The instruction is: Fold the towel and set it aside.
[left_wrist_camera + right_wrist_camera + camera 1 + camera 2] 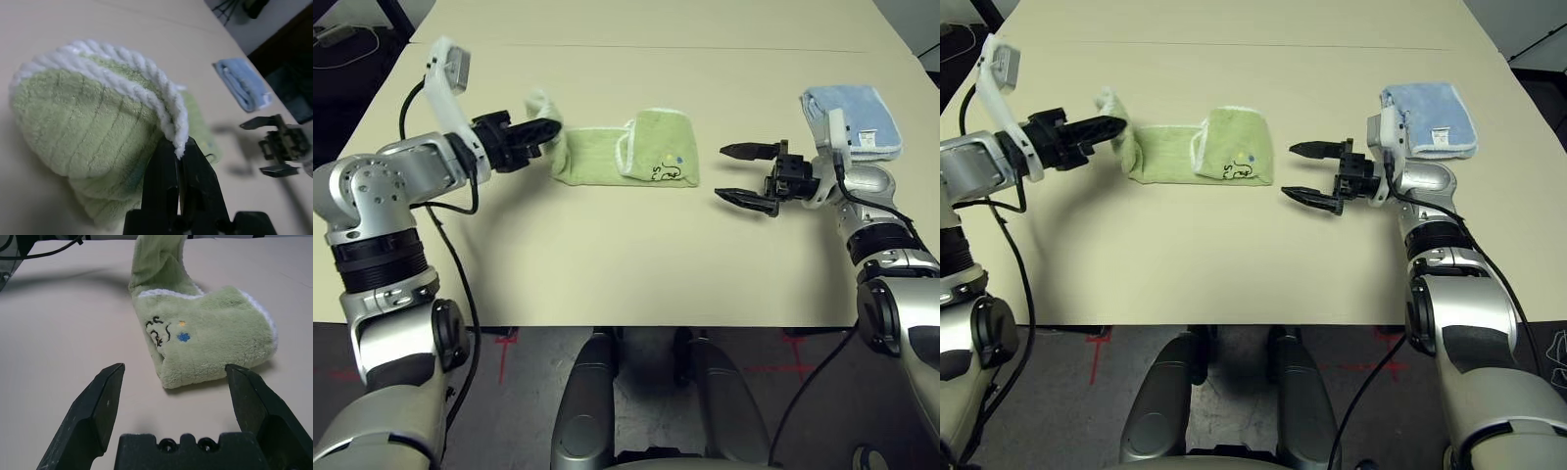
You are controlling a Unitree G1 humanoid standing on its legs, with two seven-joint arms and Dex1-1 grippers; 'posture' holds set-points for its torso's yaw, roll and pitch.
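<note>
1. And here is the towel (597, 157), laid out on the tabletop (607, 264) between the two grippers, its long axis running left to right, almost straight from one to the other.
2. At the left end, the white edging (127, 85) is pinched in the closed left gripper (178, 147); that end is held up off the tabletop, curled and a little bunched.
3. Over on the right, the right gripper (721, 172) stands wide open with nothing held, just beside the towel's right end but not touching it, its fingers aimed in along that same axis.
4. The right end is seen doubled over toward the middle, lettering (667, 172) uppermost, so one fold looks to be made and the second seems to be in hand.
5. So the whole move turns on this: from the left gripper, the folded part lies to the right, along the axis. The raised end should be carried that way, up and over, and laid on top.
6. The left gripper is clearly the one for the job; the right is nearer the folded part and could be used to steady it, should it be dragged or rucked by the pull.
</note>
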